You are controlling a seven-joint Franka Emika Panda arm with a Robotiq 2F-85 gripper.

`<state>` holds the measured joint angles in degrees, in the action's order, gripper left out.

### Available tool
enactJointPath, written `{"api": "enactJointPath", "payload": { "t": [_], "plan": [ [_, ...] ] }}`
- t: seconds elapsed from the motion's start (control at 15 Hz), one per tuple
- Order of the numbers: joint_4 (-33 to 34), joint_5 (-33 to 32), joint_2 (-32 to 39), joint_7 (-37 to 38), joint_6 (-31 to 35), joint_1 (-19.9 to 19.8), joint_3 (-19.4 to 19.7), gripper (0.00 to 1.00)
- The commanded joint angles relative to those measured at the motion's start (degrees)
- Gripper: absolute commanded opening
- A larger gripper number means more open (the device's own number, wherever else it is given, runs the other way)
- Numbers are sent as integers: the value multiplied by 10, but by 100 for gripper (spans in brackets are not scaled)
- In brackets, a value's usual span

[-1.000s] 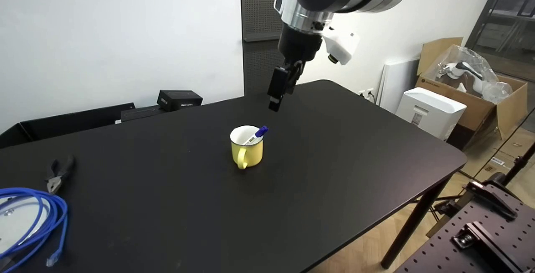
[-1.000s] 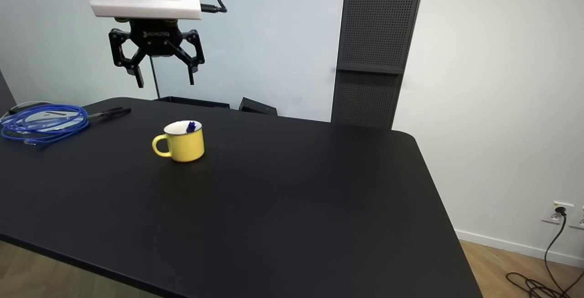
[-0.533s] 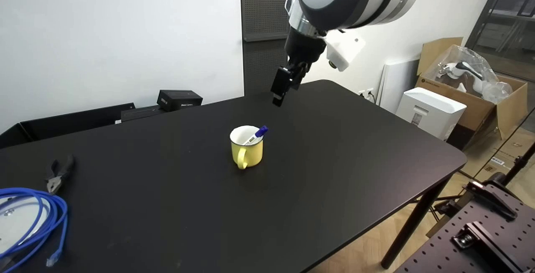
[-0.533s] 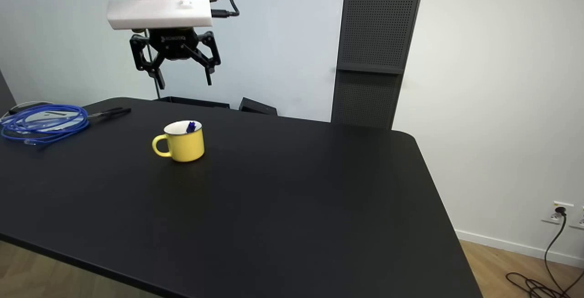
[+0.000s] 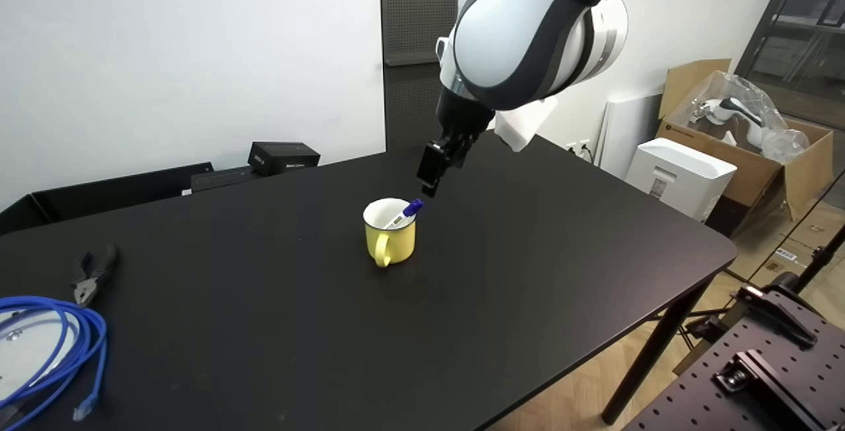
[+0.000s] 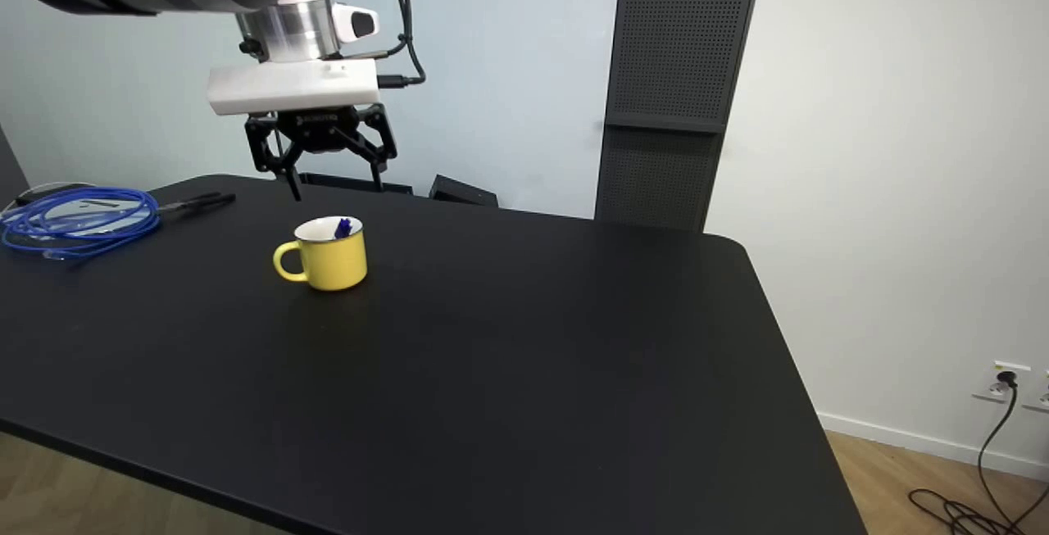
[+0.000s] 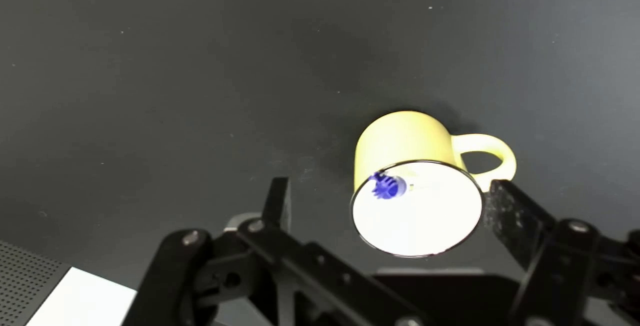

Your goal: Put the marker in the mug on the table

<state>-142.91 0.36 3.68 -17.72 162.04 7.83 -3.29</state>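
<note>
Leaning in the yellow mug (image 5: 397,244) is a blue-ended marker (image 5: 404,214)

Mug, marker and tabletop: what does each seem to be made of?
The mug could be enamelled metal or glazed ceramic: smooth yellow outside, white inside, dark rim line; the look leaves it open. The marker is likely plastic: smooth white barrel, and ridges on its blue cap in the wrist view. The tabletop is matte black, showing only soft sheen; laminate or painted board, I can't tell.
</note>
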Motion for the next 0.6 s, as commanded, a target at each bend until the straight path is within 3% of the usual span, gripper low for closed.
{"api": "enactJointPath", "payload": {
  "t": [0.0, 0.47, 0.53],
  "plan": [
    [45, -38, 53, 43, -1, -3, -13, 100],
    [115, -49, 126, 38, -24, -5, -27, 100],
    [122, -49, 133, 36, -28, -6, -29, 82]
  ]
}}
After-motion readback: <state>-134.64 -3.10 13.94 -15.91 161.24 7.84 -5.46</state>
